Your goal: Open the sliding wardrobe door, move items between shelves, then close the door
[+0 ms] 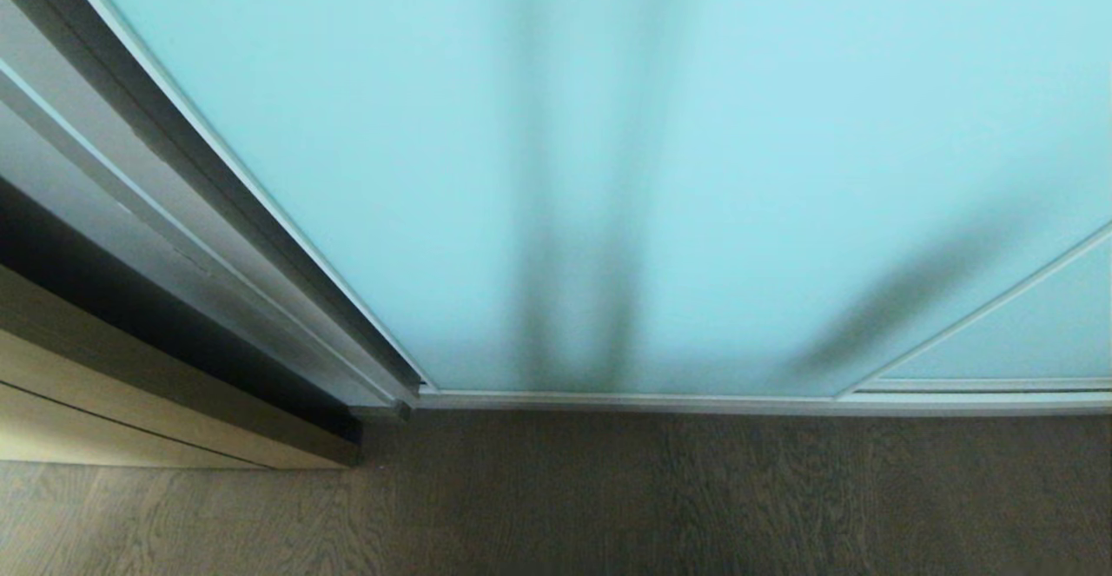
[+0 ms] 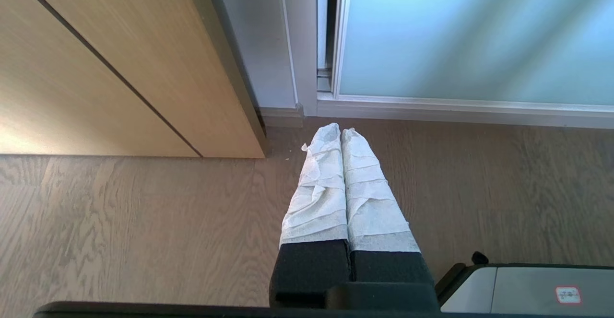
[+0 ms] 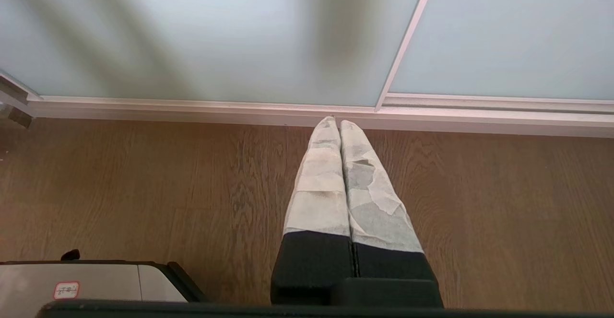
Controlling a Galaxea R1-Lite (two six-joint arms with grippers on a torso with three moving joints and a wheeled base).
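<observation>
Basically sliding wardrobe door (image 1: pixel 608 168) closed; left claw (image 2: pixel 341 131) and right claw (image 3: pixel 335 122) both pinched shut, empty, over floor (image 1: pixel 695 498), door at 12 o'clock. Base sticker (image 2: pixel 568 295) unreadable.

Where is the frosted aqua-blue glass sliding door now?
The frosted aqua-blue glass sliding door fills the head view straight ahead, shut against the grey frame on the robot's left, its bottom rail meeting the brown wood-grain floor.

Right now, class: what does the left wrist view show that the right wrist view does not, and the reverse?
Only the left wrist view shows the tan wooden door, the wardrobe's white side frame and the shut left gripper.

Only the right wrist view shows the shut right gripper and the seam where two glass panels meet.

Both show the closed sliding wardrobe door, the wood-grain floor and white-wrapped fingers.
</observation>
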